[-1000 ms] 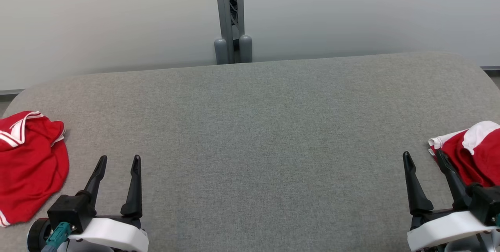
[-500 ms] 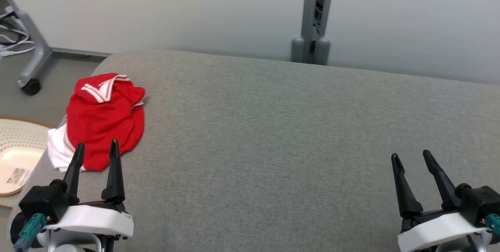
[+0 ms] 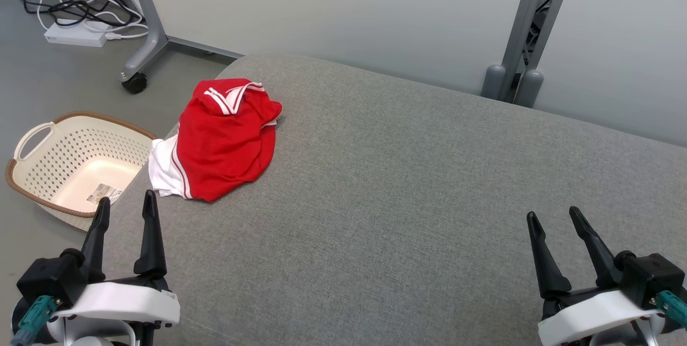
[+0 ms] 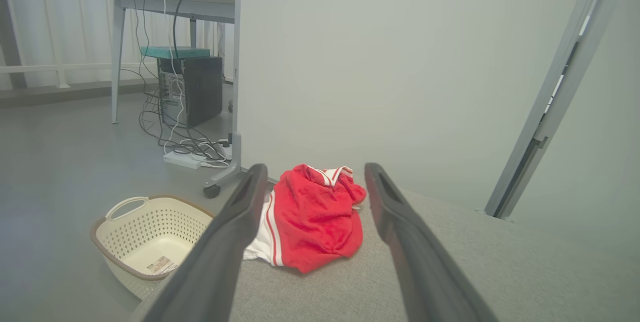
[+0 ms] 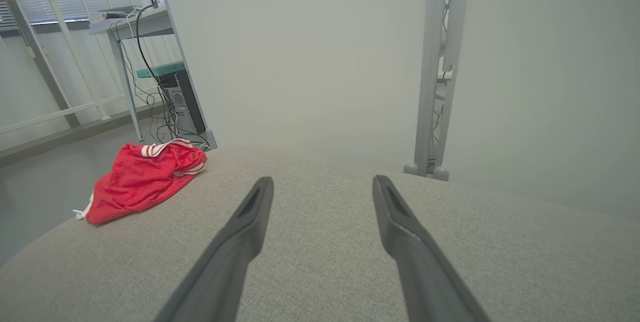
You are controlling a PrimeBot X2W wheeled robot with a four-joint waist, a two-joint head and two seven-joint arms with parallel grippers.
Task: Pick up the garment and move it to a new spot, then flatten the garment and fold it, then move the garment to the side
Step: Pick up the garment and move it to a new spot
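Observation:
A crumpled red garment [image 3: 223,142] with white trim lies near the left edge of the grey padded table [image 3: 408,201]. In the left wrist view the garment [image 4: 315,217] sits straight ahead between the fingers, some way off. From the right wrist the garment [image 5: 142,182] lies far to the left. My left gripper [image 3: 124,204] hovers open and empty at the lower left, short of the garment. My right gripper [image 3: 554,217] is open and empty at the lower right, far from it.
A cream perforated basket [image 3: 75,161] stands on the floor left of the table. Behind it are a wheeled stand leg [image 3: 145,40], cables and a power strip [image 3: 75,35]. A grey post [image 3: 528,29] rises behind the table against the pale wall.
The head camera has swung left: the garment now sits further right and higher in view, the basket and floor cables have come in, and a second red garment at the right has left view. Both grippers stay open.

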